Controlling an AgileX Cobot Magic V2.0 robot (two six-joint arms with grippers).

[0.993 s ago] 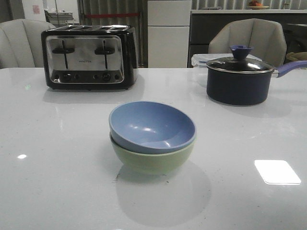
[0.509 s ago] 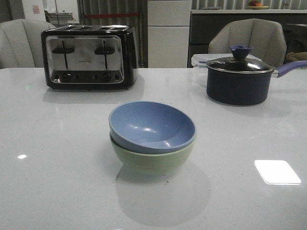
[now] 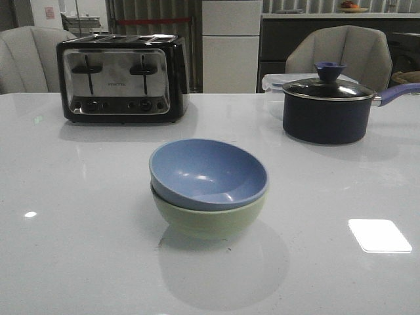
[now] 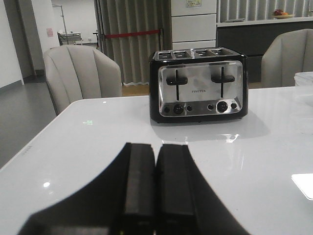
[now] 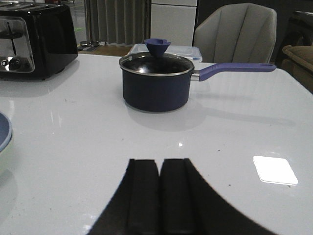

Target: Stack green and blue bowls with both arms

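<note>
Front view: the blue bowl [image 3: 209, 172] sits nested inside the green bowl [image 3: 210, 220] at the middle of the white tabletop [image 3: 79, 223], with a toaster [image 3: 122, 78] behind to the left and a saucepan [image 3: 325, 110] behind to the right. Both wrist views show the left tool [image 4: 156, 191] and right tool [image 5: 160, 196] closed and empty, fingers pressed together, apart from the bowls.

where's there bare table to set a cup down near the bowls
Bare table lies left and right of the stacked blue bowl and green bowl, and in front of them. The far edge is crowded by the toaster and saucepan.
</note>
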